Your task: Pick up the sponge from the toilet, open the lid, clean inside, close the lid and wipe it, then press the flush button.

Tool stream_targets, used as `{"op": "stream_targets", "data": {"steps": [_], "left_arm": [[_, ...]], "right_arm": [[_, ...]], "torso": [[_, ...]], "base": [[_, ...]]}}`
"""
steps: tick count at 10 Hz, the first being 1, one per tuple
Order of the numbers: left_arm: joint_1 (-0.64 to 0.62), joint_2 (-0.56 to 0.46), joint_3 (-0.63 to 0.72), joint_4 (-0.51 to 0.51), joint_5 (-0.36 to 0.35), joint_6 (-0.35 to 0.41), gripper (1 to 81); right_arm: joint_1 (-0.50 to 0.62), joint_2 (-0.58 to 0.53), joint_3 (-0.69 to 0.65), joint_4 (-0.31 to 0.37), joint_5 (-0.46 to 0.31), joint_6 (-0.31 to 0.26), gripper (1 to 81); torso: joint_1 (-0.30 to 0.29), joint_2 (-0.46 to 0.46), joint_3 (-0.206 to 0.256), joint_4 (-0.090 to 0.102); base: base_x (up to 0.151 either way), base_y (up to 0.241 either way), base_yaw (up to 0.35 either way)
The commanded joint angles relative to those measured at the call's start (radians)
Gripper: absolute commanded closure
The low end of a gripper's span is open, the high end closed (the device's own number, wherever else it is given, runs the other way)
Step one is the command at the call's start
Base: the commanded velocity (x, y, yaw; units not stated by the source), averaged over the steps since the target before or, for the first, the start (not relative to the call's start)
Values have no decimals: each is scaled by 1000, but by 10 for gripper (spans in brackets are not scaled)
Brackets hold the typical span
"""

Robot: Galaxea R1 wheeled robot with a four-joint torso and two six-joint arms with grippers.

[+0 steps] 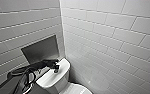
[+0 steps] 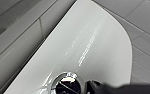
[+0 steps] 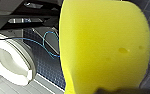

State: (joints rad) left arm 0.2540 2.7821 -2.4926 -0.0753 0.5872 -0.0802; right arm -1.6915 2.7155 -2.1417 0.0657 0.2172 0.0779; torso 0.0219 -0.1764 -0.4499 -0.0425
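The left gripper, aperture indiscernible, is hovering just beside the small round dark chrome-ringed flush button; centre, then press vertically.

You see the white tank top with the chrome-ringed flush button set in it; on the dark tiled floor lies a blue cable.

Left arm reaches forward from low left, wrist tipped down. Left gripper points down at a slant, flush button just under and beside the jaws. Right gripper clamps sponge between its jaws.
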Motion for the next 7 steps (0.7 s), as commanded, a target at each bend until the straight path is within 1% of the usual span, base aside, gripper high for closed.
{"op": "stream_targets", "data": {"steps": [1, 2, 3, 4, 5, 7], "left_arm": [[-158, -338, 583, -57, 21, -1, 811], [-134, -404, 663, -57, 0, -1, 811], [-90, -467, 733, -55, -1, -3, 811], [-27, -507, 762, -55, -6, 2, 811], [56, -560, 802, -55, -46, 8, 811], [230, -659, 912, -21, -154, 22, 811]], "right_arm": [[-9, -14, 27, -20, -62, -4, 811], [-8, -14, 27, -20, -55, -3, 811], [-6, -15, 26, -20, -47, -4, 811], [-4, -15, 24, -20, -47, -3, 811], [-3, -14, 17, -20, -41, -3, 811], [2, -9, 14, -20, -39, -4, 811]], "torso": [[0, 0, 0, 0], [0, 0, 0, 0], [0, 0, 0, 0], [0, 0, 0, 0], [0, 0, 0, 0], [0, 0, 0, 0]], "base": [[0, 0, 0], [0, 0, 0], [0, 0, 0], [0, 0, 0], [0, 0, 0], [0, 0, 0]]}}
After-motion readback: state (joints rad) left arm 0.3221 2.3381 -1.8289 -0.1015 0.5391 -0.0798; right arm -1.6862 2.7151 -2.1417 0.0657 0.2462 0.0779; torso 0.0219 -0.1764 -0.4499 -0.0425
